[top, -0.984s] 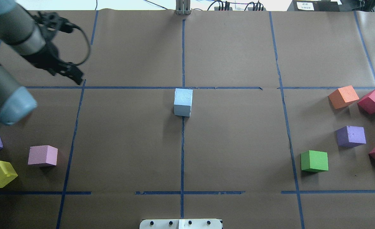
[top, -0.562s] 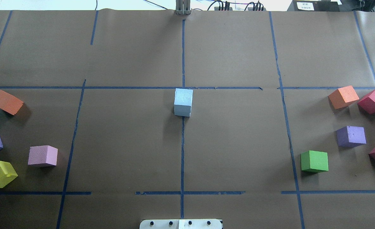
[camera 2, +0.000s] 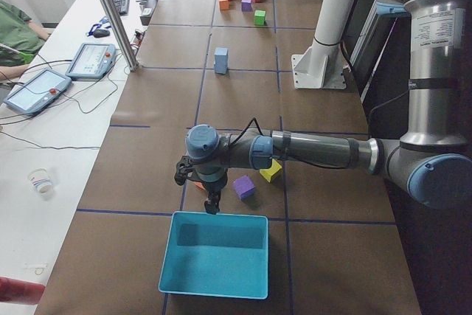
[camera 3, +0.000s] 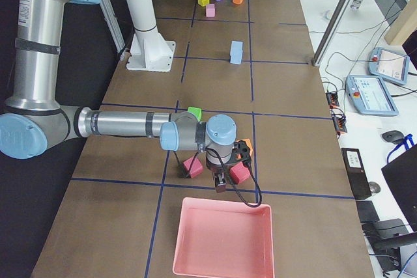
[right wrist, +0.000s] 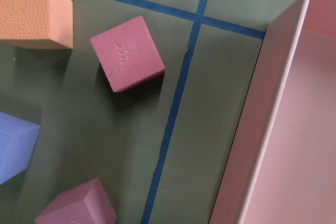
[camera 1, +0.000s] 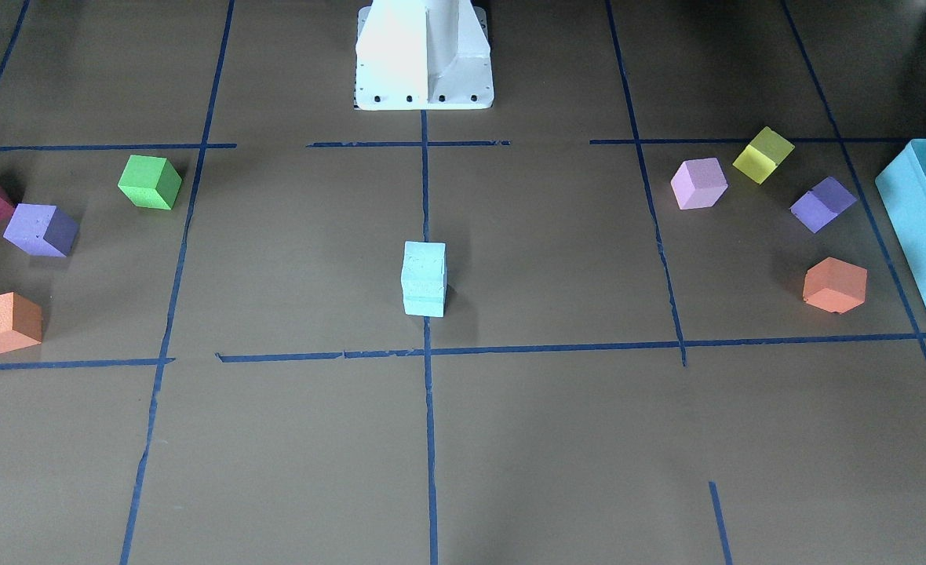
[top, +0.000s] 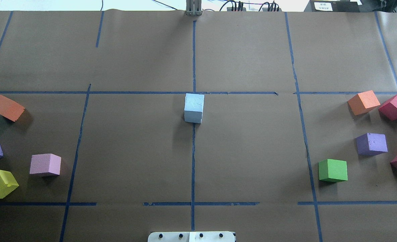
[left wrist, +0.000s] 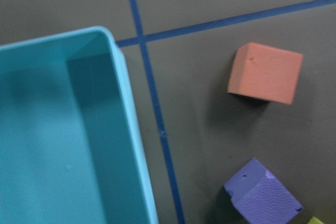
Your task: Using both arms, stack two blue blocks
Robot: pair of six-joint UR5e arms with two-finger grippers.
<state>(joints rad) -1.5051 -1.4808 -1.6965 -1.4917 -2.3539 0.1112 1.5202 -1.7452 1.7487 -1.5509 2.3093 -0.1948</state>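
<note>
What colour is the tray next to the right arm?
Pink. The tray shows best in the exterior right view.

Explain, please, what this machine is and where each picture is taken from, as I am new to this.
It is a robot with two jointed arms, each ending in a two-finger gripper, at a paper-covered table. Two pictures look down on it, from behind the robot and from across; two look along it from either end; two come from wrist cameras. In the middle two blue blocks stand stacked; other coloured cubes lie towards both ends. The left gripper hangs by a turquoise box, the right gripper by a pink tray. Neither seems to hold anything; open or shut, I cannot tell.
</note>
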